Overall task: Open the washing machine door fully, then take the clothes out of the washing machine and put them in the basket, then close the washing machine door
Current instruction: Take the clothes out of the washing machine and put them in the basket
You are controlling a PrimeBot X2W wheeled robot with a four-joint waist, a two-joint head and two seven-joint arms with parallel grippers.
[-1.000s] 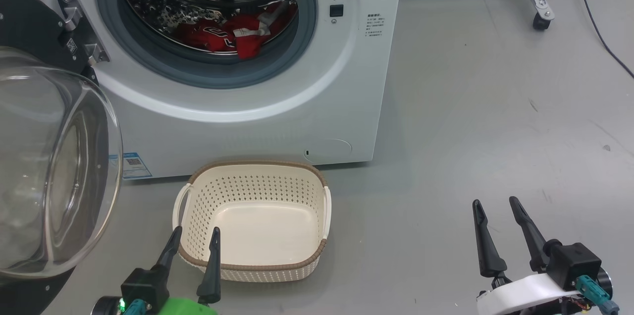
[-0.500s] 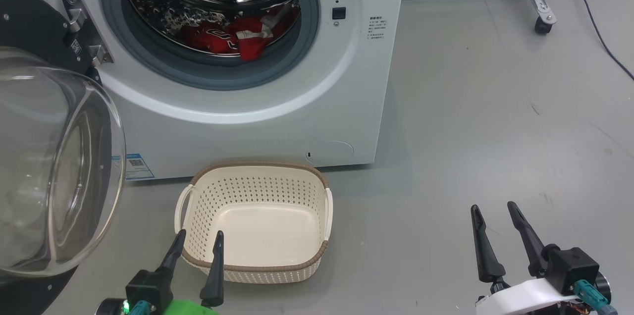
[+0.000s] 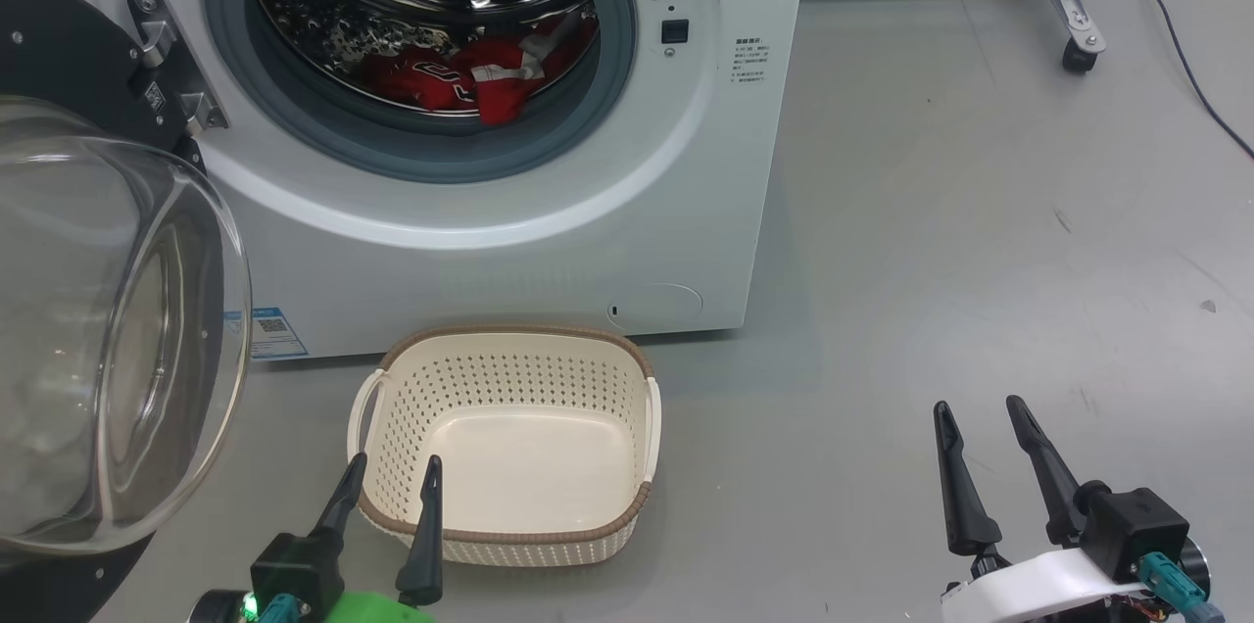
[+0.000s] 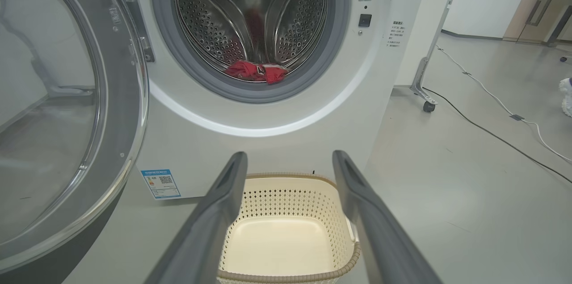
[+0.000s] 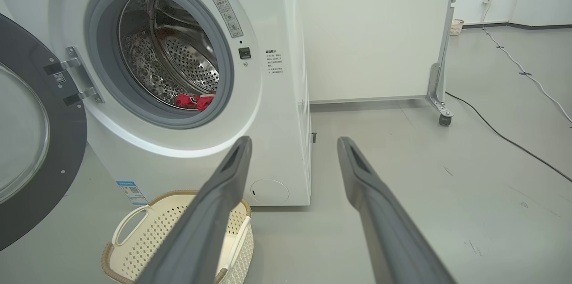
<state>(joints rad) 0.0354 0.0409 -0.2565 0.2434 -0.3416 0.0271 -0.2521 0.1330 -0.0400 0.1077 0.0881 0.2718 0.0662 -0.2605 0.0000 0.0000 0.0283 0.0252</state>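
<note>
The white washing machine (image 3: 588, 212) stands with its round door (image 3: 108, 329) swung wide open to the left, glass bowl bulging toward me. Red clothes (image 3: 470, 79) lie at the bottom of the steel drum; in the wrist views the clothes (image 4: 254, 71) (image 5: 194, 101) sit low in the drum. The cream basket (image 3: 509, 530) rests empty on the floor in front of the machine. My left gripper (image 3: 392, 466) hovers open at the basket's near left rim. My right gripper (image 3: 980, 412) is open over bare floor to the right, holding nothing.
A white panel on a castor wheel (image 3: 1076, 58) stands behind the machine to the right. A dark cable (image 3: 1195, 84) runs across the grey floor at the far right. A blue label (image 3: 272, 333) sits low on the machine front.
The head camera has shifted slightly, so the whole scene sits a little lower and to the right. Both grippers stay open in much the same places.
</note>
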